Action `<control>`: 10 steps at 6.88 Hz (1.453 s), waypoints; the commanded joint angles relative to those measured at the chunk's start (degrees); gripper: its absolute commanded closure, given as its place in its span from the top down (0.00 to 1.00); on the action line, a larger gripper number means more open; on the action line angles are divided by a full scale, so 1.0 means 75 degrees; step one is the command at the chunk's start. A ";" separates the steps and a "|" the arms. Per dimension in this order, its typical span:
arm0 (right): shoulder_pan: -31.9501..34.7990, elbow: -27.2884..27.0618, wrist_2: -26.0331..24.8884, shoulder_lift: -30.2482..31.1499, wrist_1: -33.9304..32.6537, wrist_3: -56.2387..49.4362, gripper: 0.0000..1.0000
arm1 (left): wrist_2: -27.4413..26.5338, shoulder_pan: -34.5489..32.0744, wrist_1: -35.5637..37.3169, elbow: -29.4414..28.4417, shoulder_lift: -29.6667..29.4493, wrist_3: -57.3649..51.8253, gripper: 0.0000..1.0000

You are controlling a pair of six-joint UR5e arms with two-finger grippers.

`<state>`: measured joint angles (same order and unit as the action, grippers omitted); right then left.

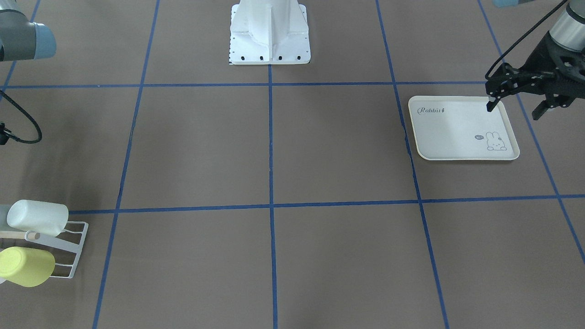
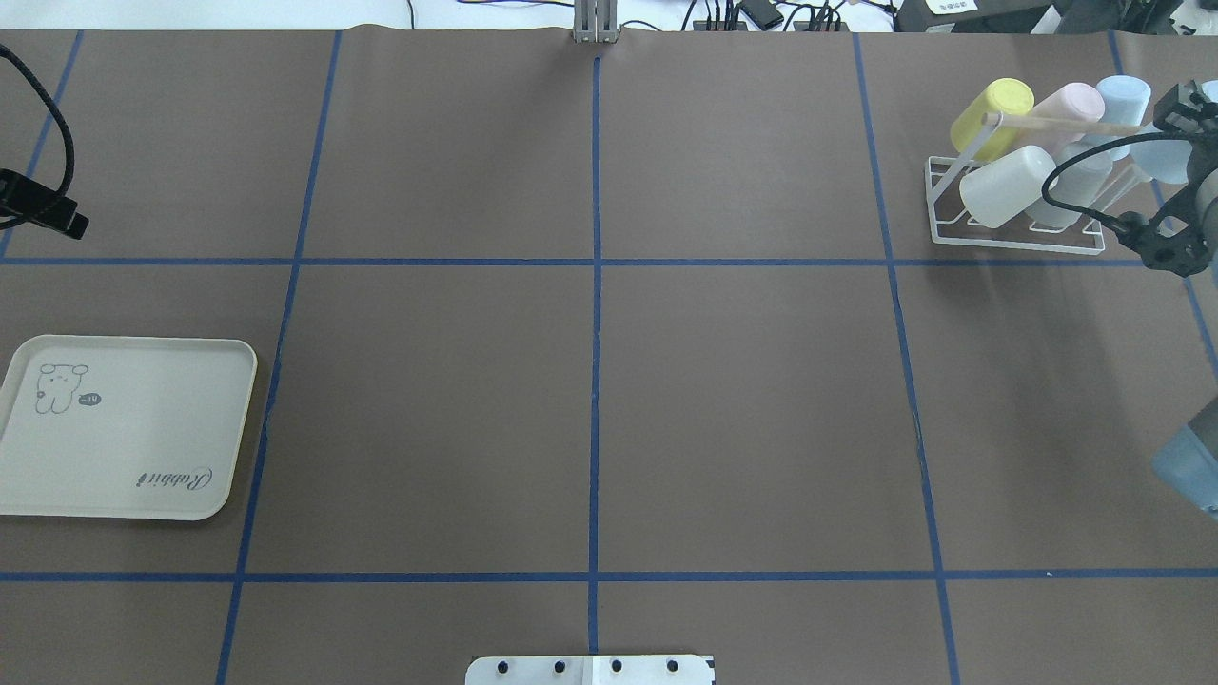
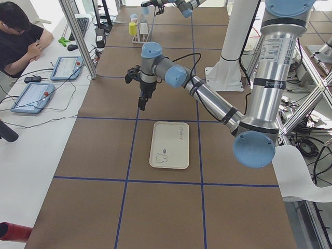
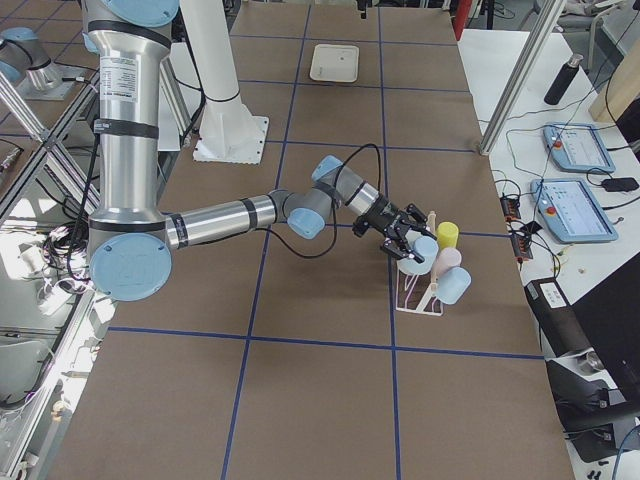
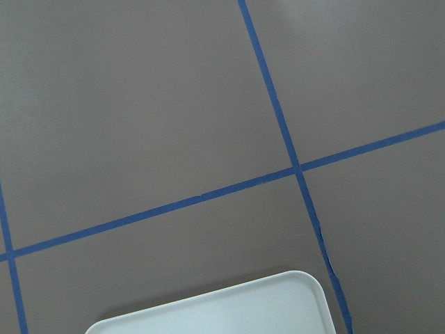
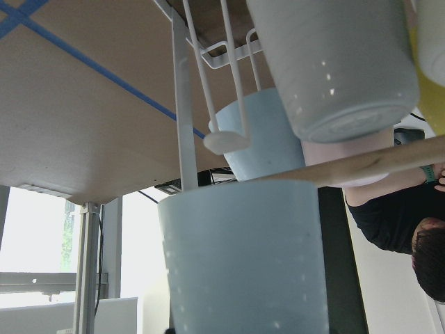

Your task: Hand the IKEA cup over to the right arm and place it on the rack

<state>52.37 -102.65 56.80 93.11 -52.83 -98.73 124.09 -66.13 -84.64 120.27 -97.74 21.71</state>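
Note:
My right gripper (image 2: 1175, 128) is at the white wire rack (image 2: 952, 233), shut on a pale blue cup (image 2: 1163, 160). The cup fills the lower middle of the right wrist view (image 6: 243, 257), close under the rack's wooden dowel (image 6: 375, 161) and beside a prong (image 6: 226, 139). Several cups hang on the rack: yellow (image 2: 992, 116), pink (image 2: 1066, 107), white (image 2: 1007, 185) and pale blue (image 2: 1123, 97). My left gripper (image 1: 514, 108) is open and empty, above the far corner of the cream rabbit-print tray (image 1: 457, 132).
The tray (image 2: 124, 428) lies bare at the table's left end. The white robot base (image 1: 269, 36) stands at the middle of the robot's edge. A person sits at the side desk (image 3: 21, 36). Blue tape lines grid the brown table.

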 commanded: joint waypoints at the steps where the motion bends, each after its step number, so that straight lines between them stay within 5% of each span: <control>1: -0.0115 0.0116 -0.0109 -0.0016 0.0001 0.0016 0.00 | 0.0002 0.0004 0.0000 -0.0005 0.0000 0.0012 1.00; 10: -0.0232 0.0503 -0.0144 -0.0039 0.0001 -0.0007 0.00 | 0.0013 0.0016 0.0000 0.0007 0.0000 0.0012 1.00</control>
<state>50.78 -99.06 55.80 92.83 -52.82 -98.78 124.12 -66.01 -84.64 120.29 -97.77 21.80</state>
